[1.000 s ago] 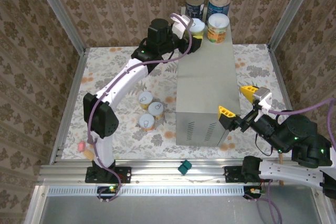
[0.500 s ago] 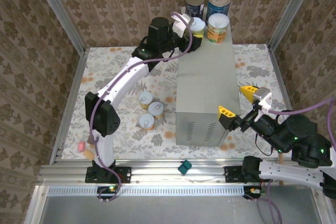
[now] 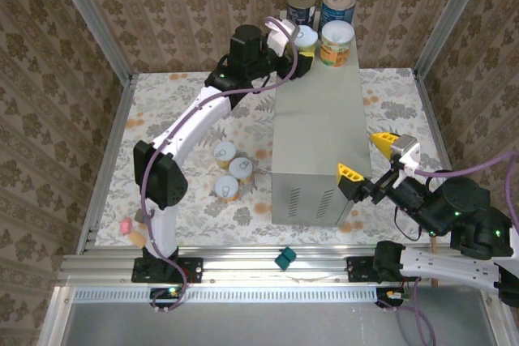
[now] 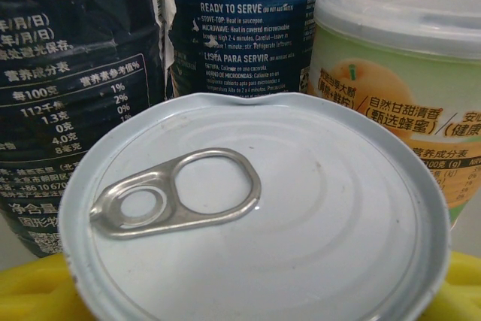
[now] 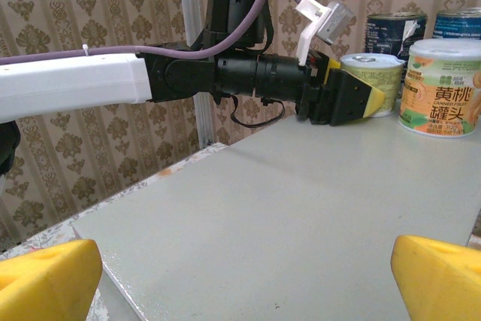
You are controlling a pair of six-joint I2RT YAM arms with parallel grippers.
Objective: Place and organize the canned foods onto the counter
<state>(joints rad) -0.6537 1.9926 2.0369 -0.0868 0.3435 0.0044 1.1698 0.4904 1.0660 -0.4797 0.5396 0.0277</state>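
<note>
My left gripper (image 3: 302,46) is shut on a short white-lidded can (image 3: 306,37) at the far left end of the counter (image 3: 316,127), the tall grey box. In the left wrist view its pull-tab lid (image 4: 255,208) sits between my yellow fingers (image 4: 30,295). Two taller blue-labelled cans (image 3: 301,6) (image 3: 336,4) and a peach can (image 3: 336,42) stand close behind and beside it. Whether the held can touches the counter top (image 5: 301,201) I cannot tell. Three short cans (image 3: 231,169) lie on the floral floor left of the counter. My right gripper (image 3: 366,157) hangs open at the counter's near right corner.
Aluminium frame posts and patterned walls close in the cell at the back, left and right. A small teal object (image 3: 285,258) sits on the front rail. A pink item (image 3: 126,226) lies by the left arm's base. The near half of the counter top is bare.
My left gripper has kept the held can in the same place. The right arm has not moved.
</note>
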